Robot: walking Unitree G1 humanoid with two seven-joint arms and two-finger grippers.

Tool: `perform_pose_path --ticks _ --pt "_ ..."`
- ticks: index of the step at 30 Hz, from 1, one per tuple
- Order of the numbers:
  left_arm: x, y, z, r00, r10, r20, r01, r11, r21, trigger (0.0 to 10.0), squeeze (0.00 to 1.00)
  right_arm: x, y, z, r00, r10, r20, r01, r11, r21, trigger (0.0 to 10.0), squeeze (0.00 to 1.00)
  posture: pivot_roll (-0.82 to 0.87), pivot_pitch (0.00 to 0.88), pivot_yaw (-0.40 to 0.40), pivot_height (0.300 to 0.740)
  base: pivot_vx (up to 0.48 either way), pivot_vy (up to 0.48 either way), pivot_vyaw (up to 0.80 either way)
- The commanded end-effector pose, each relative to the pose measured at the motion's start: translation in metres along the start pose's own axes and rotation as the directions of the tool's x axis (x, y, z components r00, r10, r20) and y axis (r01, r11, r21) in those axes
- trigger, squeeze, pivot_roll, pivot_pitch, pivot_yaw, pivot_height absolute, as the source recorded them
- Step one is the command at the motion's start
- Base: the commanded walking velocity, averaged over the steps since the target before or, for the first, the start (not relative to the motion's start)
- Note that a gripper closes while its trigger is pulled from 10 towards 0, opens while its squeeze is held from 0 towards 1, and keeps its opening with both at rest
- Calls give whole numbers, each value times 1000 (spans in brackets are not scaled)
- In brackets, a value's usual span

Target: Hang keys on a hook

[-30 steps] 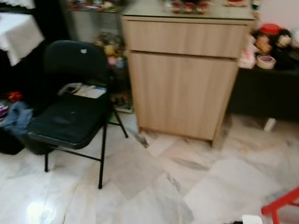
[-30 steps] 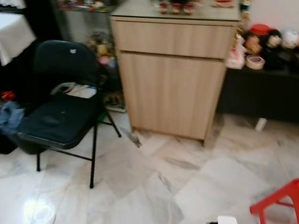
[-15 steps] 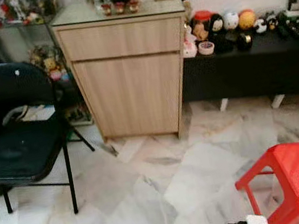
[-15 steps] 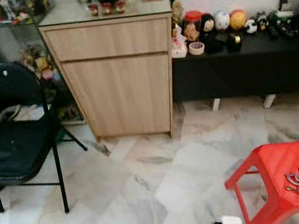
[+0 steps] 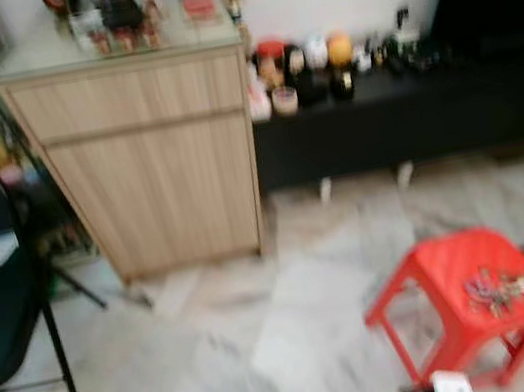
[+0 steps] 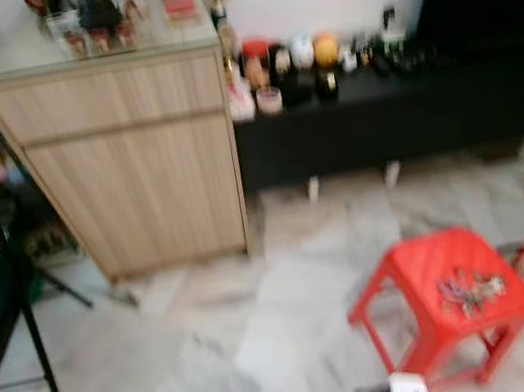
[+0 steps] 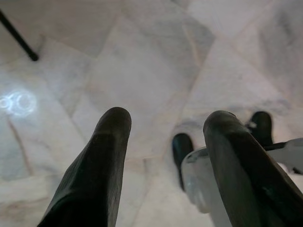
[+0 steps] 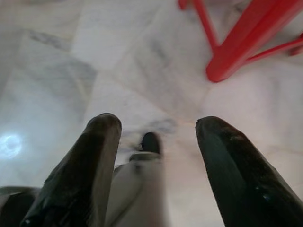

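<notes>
Keys lie in a heap on the red stool, which now sits nearer mid-view than a second ago because the camera has swung right, while left gripper and right gripper hang spread and empty over the floor.

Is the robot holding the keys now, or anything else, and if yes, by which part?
Nothing is held. The left gripper and the right gripper are both open over the marble floor. The keys lie on the red stool.
</notes>
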State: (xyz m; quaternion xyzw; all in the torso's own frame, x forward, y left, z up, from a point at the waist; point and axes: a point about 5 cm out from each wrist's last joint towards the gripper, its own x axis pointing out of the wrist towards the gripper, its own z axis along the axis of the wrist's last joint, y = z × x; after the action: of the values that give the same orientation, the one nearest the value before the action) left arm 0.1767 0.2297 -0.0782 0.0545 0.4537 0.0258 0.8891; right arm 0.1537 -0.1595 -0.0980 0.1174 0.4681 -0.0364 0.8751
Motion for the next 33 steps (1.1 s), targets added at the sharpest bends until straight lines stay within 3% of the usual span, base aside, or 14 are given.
perform_pose_path --ticks 1,10,33 --pt "1 -5 0 1000 -17 -13 17 1000 19 10000 0 -1 -8 1 1000 -23 3 23 1000 7 10000 0 44 0 -38 740 0 0 0" --pt "1 -7 -2 999 -33 -18 34 999 14 10000 0 -1 -9 0 1000 -18 -4 18 1000 -17 10000 0 44 0 -42 740 0 -147 0" --pt "1 -9 2 999 -52 -6 52 999 14 10000 0 -1 -7 0 1000 -9 -8 8 999 -34 10000 0 45 0 -40 740 0 -465 0"
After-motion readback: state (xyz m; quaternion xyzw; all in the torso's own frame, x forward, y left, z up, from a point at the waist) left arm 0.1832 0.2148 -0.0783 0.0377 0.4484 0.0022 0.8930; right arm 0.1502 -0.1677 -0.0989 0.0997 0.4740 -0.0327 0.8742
